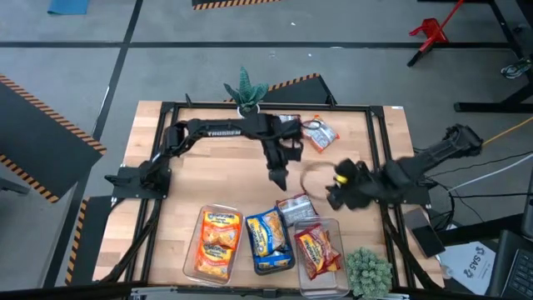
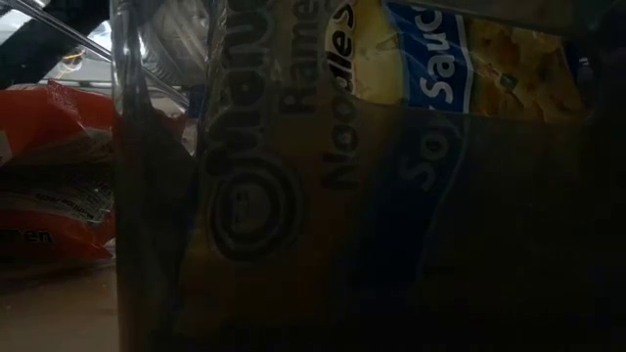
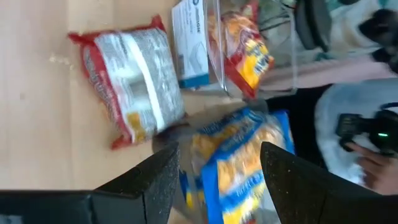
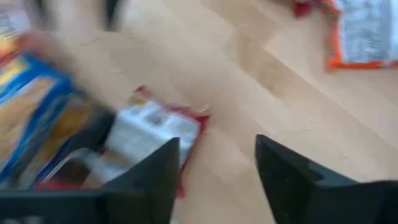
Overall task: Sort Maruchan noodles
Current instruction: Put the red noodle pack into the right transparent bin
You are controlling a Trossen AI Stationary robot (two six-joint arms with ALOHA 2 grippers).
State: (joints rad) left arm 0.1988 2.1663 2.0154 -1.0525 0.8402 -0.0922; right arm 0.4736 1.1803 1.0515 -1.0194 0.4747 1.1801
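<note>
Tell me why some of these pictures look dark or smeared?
Low view: dim, because a clear plastic bin wall and a blue-and-yellow crinkly noodle packet stand right against the lens. Right wrist view: motion-smeared, the red-and-silver flat packet streaked on the wooden table. Left wrist view: mildly blurred. High view: evenly lit, though the right arm's tool is blurred.

The low view is almost walled off by a blue-and-yellow packet [image 2: 391, 166] pressed up close behind a clear bin wall [image 2: 147, 196]; its lower half sinks into shadow, lettering barely readable. Orange packets [image 2: 49, 176] are cut off at that picture's left edge. From above, the right gripper [image 1: 348, 185] is a motion smear, fingers impossible to judge. The right wrist view smears too: a red-and-silver packet [image 4: 149, 134] shows no print, and another packet [image 4: 367, 31] runs off the corner.
</note>
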